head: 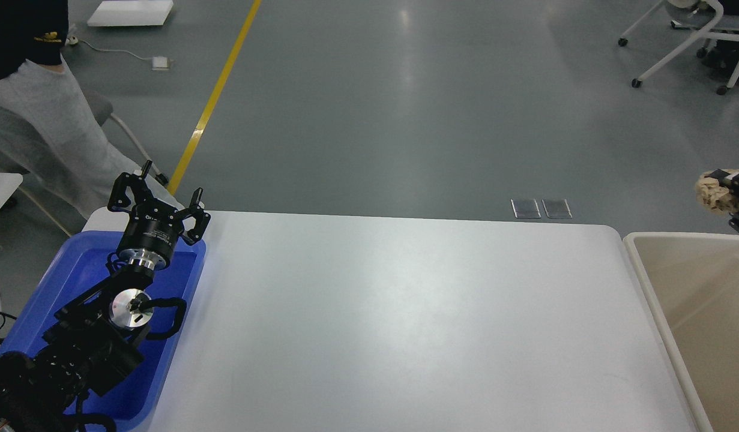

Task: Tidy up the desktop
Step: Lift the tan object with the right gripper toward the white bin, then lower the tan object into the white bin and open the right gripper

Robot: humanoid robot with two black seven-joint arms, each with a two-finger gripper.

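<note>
The white desktop [393, 324] fills the middle of the head view and bears nothing. My left gripper [159, 201] is open and empty, held above the far end of the blue tray [39, 306] at the desktop's left edge. My right gripper [729, 195] is at the right frame edge, shut on a crumpled brown paper ball [710, 193]. It holds the ball in the air above the far side of the beige bin [639, 264]. Most of the right gripper is cut off by the frame.
A person in grey trousers [51, 132] sits at the far left behind the tray. White wheeled chairs [687, 42] stand far right on the grey floor. A yellow floor line [213, 102] runs back from the table.
</note>
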